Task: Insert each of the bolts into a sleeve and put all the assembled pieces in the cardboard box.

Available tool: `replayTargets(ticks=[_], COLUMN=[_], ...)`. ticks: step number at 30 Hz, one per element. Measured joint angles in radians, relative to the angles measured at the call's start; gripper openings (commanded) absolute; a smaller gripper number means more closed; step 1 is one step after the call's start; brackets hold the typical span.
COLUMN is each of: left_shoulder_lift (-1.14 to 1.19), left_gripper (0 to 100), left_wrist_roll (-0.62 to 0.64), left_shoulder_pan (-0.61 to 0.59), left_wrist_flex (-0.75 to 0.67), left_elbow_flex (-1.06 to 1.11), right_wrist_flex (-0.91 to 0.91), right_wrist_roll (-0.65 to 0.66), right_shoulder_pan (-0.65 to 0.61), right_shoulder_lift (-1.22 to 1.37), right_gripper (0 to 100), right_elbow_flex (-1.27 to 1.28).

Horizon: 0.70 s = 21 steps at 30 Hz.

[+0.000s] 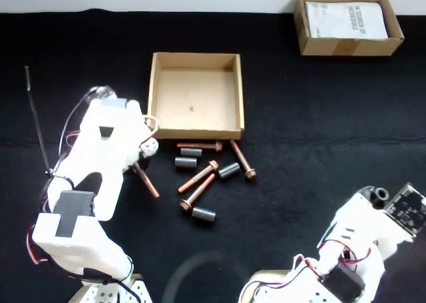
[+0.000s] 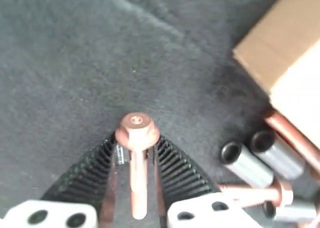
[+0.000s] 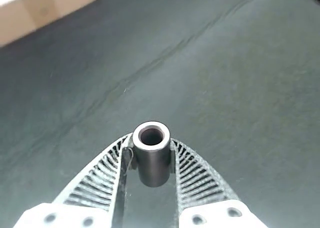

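Note:
My left gripper (image 2: pixel 136 144) is shut on a copper bolt (image 2: pixel 136 138), whose hex head sticks out past the fingertips. In the high view this bolt (image 1: pixel 146 182) slants down from the left gripper (image 1: pixel 142 162), just left of the pile. My right gripper (image 3: pixel 151 150) is shut on a grey sleeve (image 3: pixel 151 153) with its bore facing the camera. That sleeve (image 1: pixel 379 195) is at the table's front right. Several bolts (image 1: pixel 198 176) and loose sleeves (image 1: pixel 204 215) lie in front of the open cardboard box (image 1: pixel 154 90). Two sleeves (image 2: pixel 240 160) lie beside the box corner (image 2: pixel 280 52).
A second cardboard box (image 1: pixel 313 44) holding a printed sheet stands at the back right; its edge (image 3: pixel 35 7) also appears in the right wrist view. A thin black strand sticks out from my left arm at the far left. Black cloth covers the table.

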Motion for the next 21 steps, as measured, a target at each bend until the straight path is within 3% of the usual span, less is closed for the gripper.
replayTargets(ticks=[4, 10, 16, 21], left_shoulder_lift=[0.000, -0.061, -0.341, -0.683], left_gripper=[1, 1, 1, 1], left_wrist_roll=[-0.126, -0.315, -0.437, -0.502], left_shoulder_pan=[0.000, 0.000, 0.006, 0.109], left_wrist_flex=[0.072, 0.218, 0.232, 0.209], left_elbow_flex=[-0.080, -0.204, -0.184, -0.017], right_wrist_flex=[-0.002, -0.002, -0.006, -0.006], right_wrist_roll=[0.000, 0.000, 0.000, 0.052], right_shoulder_pan=[-0.135, -0.462, -0.792, -0.973], right_shoulder_lift=[0.000, 0.000, 0.000, 0.000], right_gripper=[0.7, 0.7, 0.7, 0.7], right_elbow_flex=[0.031, 0.055, 0.055, 0.055])
